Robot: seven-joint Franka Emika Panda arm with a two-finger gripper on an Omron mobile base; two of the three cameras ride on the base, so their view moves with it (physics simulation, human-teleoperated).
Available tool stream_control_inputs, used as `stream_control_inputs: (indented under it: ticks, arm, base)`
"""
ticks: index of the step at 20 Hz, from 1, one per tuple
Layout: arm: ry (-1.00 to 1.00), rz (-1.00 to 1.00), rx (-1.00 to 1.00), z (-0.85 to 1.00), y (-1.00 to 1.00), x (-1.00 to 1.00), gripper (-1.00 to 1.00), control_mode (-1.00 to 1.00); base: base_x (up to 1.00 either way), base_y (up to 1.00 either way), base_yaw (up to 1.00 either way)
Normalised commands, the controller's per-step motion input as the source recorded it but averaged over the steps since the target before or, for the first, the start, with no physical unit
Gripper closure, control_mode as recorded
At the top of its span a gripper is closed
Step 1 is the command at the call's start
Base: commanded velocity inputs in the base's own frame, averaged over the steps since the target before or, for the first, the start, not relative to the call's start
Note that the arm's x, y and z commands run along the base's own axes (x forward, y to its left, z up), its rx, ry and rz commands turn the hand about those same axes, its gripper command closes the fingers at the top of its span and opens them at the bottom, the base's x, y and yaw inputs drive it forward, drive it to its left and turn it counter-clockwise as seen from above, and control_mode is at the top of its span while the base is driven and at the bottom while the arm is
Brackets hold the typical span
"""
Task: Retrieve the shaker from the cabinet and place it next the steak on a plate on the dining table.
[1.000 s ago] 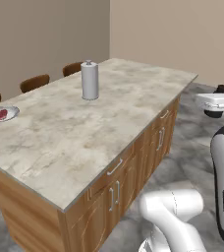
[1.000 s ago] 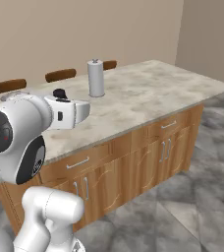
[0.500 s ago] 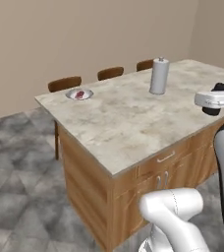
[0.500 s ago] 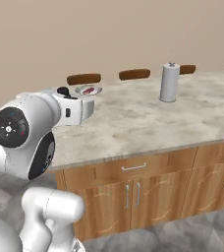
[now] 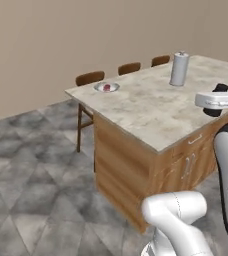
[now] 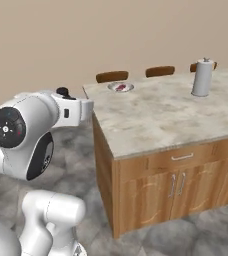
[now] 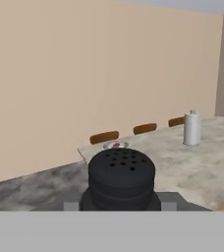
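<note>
My gripper is shut on the black shaker, whose holed top faces the hand camera. The white hand hangs over the near right side of the dining table, and in the right base view the hand is off the table's left end. The small grey-white plate sits at the table's far corner, well apart from the gripper, with the reddish steak on it. The plate and steak show again from the right, and the plate lies straight ahead of the hand. The cabinet is in view.
A tall grey-white paper-towel roll stands on the far right of the table top. Three dark-wood chairs line the table's far side. Grey tiled floor lies open to the left of the table.
The whole picture has shifted: the base has driven around the island toward its end, so plate and steak now lie nearer ahead. The gripper stays shut on the shaker.
</note>
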Motion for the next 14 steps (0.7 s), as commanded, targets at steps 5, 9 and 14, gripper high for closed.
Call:
stream_control_inputs:
  ticks: [5, 9, 14]
  arm:
    - [0.00, 0.00, 0.00, 0.00, 0.00, 0.00, 1.00, 1.00]
    - [0.00, 0.00, 0.00, 0.00, 0.00, 0.00, 1.00, 1.00]
    - [0.00, 0.00, 0.00, 0.00, 0.00, 0.00, 1.00, 1.00]
  base:
    - [-0.22, 1.00, -0.33]
    - [-0.01, 0.95, -0.58]
    - [0.12, 0.76, -0.74]
